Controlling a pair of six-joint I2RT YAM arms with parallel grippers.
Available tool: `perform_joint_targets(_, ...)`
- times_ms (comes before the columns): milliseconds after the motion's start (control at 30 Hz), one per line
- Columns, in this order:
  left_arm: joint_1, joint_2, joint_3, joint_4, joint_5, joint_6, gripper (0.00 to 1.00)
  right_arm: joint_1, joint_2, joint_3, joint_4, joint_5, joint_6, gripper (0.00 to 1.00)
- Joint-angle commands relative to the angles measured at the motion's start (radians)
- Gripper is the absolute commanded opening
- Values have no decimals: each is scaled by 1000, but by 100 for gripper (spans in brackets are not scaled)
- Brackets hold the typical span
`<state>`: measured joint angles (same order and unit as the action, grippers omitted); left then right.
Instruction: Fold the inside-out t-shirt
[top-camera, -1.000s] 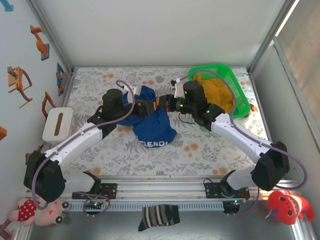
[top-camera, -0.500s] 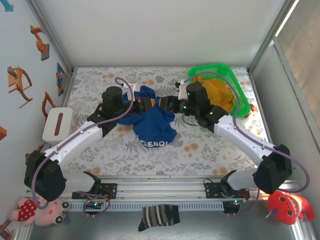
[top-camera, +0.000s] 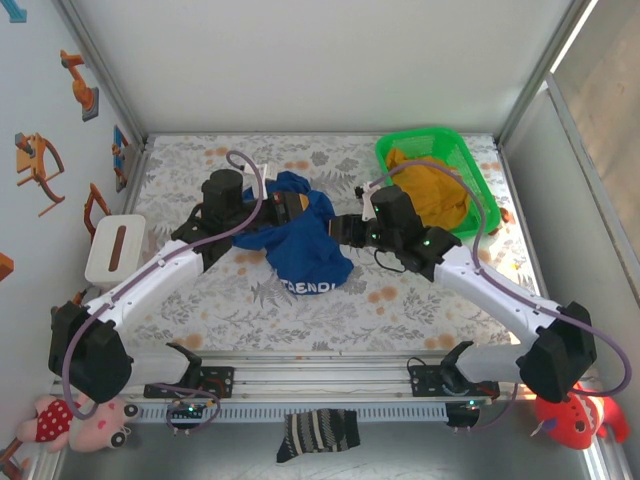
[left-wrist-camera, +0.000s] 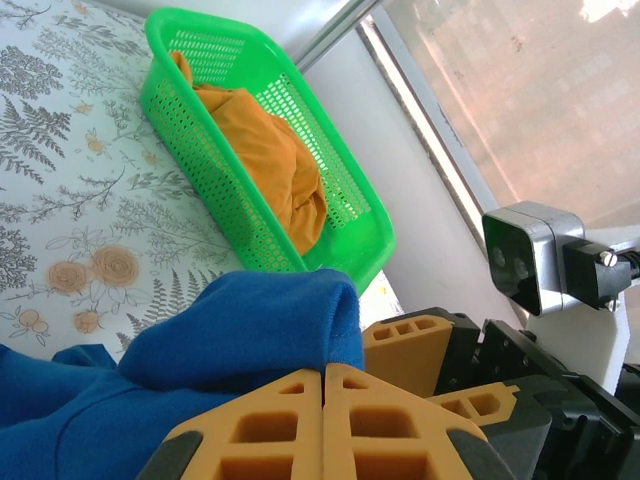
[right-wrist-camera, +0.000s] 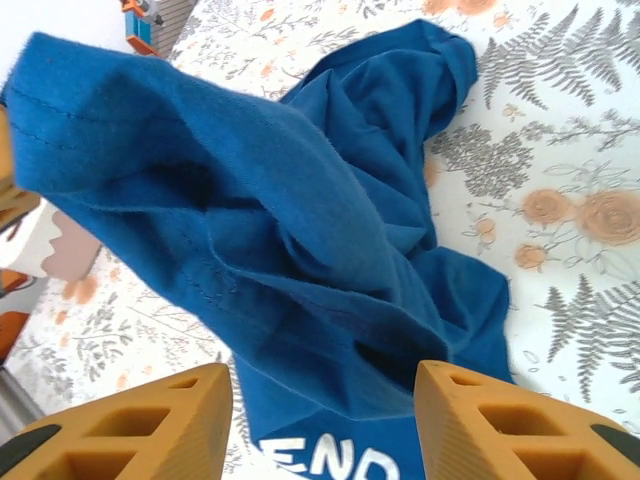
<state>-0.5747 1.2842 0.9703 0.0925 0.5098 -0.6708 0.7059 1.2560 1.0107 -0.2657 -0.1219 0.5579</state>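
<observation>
Fingers of the left gripper (left-wrist-camera: 323, 385) have just clamped together on a fold of the blue t-shirt (left-wrist-camera: 240, 320). Those of the right gripper (right-wrist-camera: 325, 400) have opened and let go, with the cloth bunched just beyond them. Handover done, folding not yet begun.

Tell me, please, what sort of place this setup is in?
Most likely a lab test booth for cloth-handling trials: plain panel walls box in a table with a fern-print cover, a metal rail runs along its near edge, and a green basket holds a mustard-yellow garment.
</observation>
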Motion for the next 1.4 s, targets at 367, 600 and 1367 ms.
perform_joint_targets(367, 17, -27, 23, 3, 27, -26, 0, -12, 132, 141, -55, 43, -128, 6)
perform_joint_targets(600, 141, -23, -11, -39, -4, -97, 0, -34, -12, 173, -29, -56, -102, 0)
perform_joint_targets(1367, 138, -54, -71, -172, 11, 32, 77, -34, -5, -18, 145, -123, 30, 0)
